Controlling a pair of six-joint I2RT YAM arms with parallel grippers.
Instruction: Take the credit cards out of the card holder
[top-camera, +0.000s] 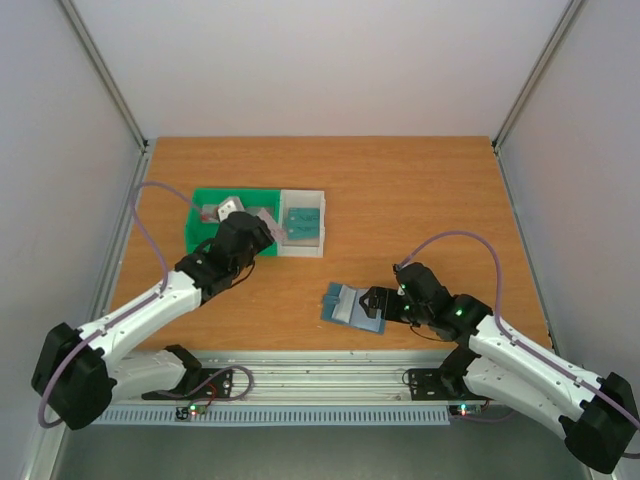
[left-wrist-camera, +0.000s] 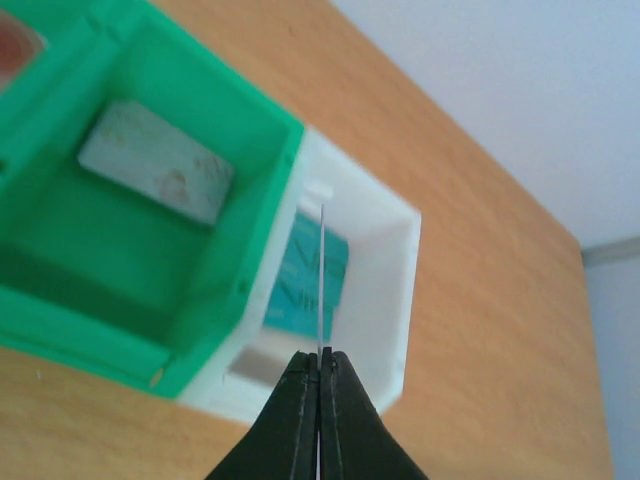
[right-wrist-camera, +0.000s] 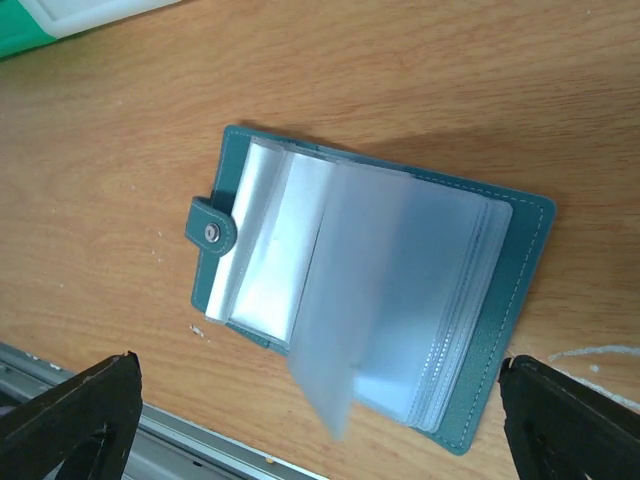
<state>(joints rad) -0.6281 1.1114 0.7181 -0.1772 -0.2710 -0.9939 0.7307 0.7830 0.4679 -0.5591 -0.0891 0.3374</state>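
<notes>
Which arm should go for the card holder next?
Right. The right hand is open at the open card holder; the left hand is shut on a card over the white tray, farther off.

One holder (right-wrist-camera: 380, 300) lies open between the right fingers (right-wrist-camera: 70, 410). It has one snap tab (right-wrist-camera: 212, 232), and its clear sleeves are packed too close to count. Two trays sit ahead of the left fingers (left-wrist-camera: 300, 420): one green tray (left-wrist-camera: 250, 230) and one white tray (left-wrist-camera: 390, 290). Four cards show clearly: one pale card (left-wrist-camera: 155, 175) ahead to the left, two teal cards (left-wrist-camera: 295, 290) straight ahead, and one edge-on card (left-wrist-camera: 322, 270) pinched between the left fingers.
</notes>
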